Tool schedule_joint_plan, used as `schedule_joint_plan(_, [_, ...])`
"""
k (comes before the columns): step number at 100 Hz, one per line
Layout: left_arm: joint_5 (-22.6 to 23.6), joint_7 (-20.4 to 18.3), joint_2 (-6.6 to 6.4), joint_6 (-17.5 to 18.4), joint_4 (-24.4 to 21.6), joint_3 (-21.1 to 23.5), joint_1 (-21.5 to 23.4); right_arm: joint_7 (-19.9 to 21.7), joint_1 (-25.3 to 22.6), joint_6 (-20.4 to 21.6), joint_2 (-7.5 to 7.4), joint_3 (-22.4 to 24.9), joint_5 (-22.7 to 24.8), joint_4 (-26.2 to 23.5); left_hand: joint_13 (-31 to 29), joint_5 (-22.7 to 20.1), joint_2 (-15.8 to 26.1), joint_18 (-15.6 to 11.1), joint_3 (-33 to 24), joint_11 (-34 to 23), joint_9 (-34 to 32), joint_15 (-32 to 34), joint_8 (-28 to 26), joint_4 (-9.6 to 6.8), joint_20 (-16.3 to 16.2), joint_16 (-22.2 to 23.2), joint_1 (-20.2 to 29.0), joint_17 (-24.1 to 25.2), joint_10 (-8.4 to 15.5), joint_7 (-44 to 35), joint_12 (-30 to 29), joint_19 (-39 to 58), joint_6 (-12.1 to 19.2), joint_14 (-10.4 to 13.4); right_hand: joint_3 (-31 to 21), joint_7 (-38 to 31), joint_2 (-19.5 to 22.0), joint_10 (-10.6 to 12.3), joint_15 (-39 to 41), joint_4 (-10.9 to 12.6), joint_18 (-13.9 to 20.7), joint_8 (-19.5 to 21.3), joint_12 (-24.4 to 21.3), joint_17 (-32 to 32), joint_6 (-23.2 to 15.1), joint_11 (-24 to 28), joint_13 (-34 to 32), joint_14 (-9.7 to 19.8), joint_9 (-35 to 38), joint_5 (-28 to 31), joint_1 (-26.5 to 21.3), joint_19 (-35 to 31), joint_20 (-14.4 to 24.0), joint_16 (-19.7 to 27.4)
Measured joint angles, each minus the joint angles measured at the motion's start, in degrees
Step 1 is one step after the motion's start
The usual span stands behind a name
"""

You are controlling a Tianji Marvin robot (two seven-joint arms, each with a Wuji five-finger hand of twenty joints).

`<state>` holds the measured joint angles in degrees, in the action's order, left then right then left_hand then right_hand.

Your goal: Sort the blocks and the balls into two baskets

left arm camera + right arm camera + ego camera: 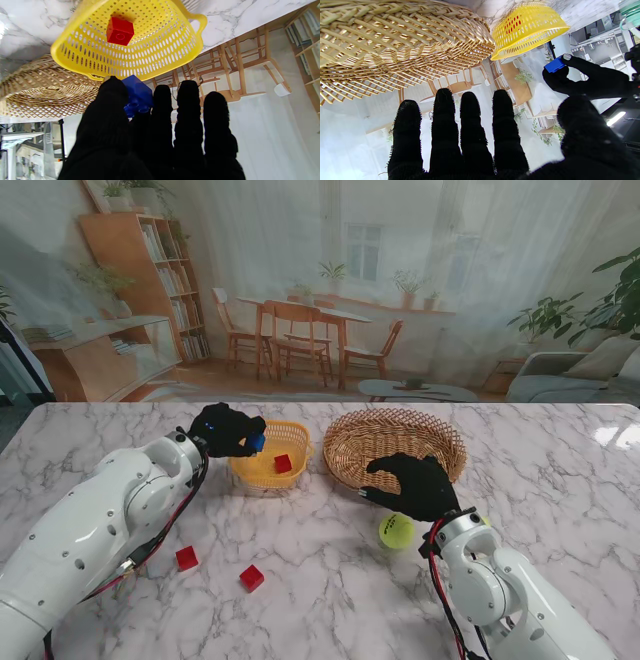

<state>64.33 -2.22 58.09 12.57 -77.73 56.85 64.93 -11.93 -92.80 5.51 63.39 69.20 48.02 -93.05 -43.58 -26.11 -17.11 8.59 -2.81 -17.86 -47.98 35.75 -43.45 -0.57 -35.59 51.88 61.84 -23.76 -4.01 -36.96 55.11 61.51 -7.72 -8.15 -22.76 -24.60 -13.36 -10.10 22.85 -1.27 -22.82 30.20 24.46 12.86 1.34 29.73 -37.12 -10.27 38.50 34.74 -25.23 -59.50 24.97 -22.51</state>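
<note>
My left hand (224, 430) is shut on a blue block (257, 442), holding it at the left rim of the yellow basket (250, 470). The left wrist view shows the blue block (137, 95) pinched between thumb and fingers, with the yellow basket (160, 57) beyond. One red block (283, 463) lies inside that basket. Two more red blocks (187, 557) (251, 577) lie on the table nearer to me. My right hand (415, 486) hovers open, fingers spread, near the wicker basket (395, 442). A yellow-green ball (396, 530) sits on the table just under that hand's wrist.
The marble table (560, 480) carries both baskets side by side at its middle. The wicker basket (395, 42) fills much of the right wrist view, with the yellow basket (527, 30) and my left hand (590, 77) beyond it.
</note>
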Motion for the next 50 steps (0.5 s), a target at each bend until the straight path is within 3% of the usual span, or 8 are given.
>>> schedule_joint_plan(26, [-3.8,0.3,0.84,-4.8,6.8,-7.3,-5.4,0.2,0.0,0.0,-0.02,-0.1,-0.1,0.0,0.0,0.0,0.0,0.0,0.0,0.0,0.0,-0.6,0.7,0.0,0.0,-0.2,0.0,0.2,0.0,0.0,-0.7,0.0,0.0,0.0,0.0,0.0,0.0,0.0,0.0,0.0,0.0,0.0,0.0,0.0,0.0,0.0,0.0,0.0,0.0,0.0,0.0,0.0,0.0,0.0])
schedule_joint_plan(50, [-5.0,0.9,1.31,-5.7,8.9,-9.0,-6.3,0.2,0.0,0.0,-0.02,-0.1,-0.1,0.0,0.0,0.0,0.0,0.0,0.0,0.0,0.1,-1.4,1.4,0.0,0.0,-0.8,0.1,0.5,0.0,0.3,-1.8,0.0,0.0,0.0,0.0,0.0,0.0,0.0,0.0,0.0,0.0,0.0,0.0,0.0,0.0,0.0,0.0,0.0,0.0,0.0,0.0,0.0,0.0,0.0])
